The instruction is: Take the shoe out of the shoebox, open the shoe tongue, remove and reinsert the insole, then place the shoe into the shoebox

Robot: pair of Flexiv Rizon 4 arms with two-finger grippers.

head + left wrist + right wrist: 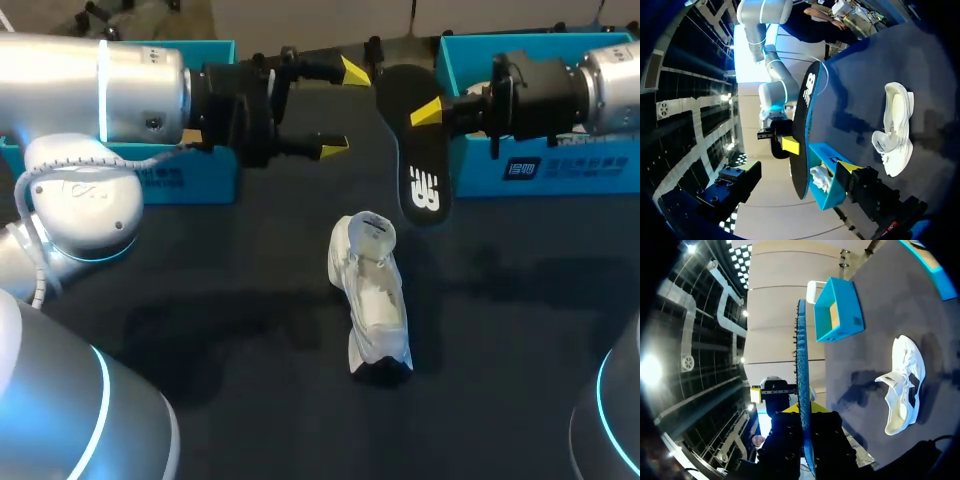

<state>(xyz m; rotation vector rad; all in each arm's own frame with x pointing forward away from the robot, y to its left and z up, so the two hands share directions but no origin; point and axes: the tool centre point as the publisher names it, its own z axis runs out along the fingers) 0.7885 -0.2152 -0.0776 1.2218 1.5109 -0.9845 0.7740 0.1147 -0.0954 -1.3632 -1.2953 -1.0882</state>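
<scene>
A white shoe lies on the dark table, tongue end toward the back; it also shows as the shoe and the shoe. My right gripper is shut on a black insole, held above the table between the two boxes. The insole stands edge-on between the right gripper and its own fingers. My left gripper is open just left of the insole's upper end, not touching it. From the left gripper the insole hangs ahead between its spread fingers.
A blue shoebox stands at the back right under my right arm, another blue box at the back left under my left arm. Dark table surface lies around the shoe.
</scene>
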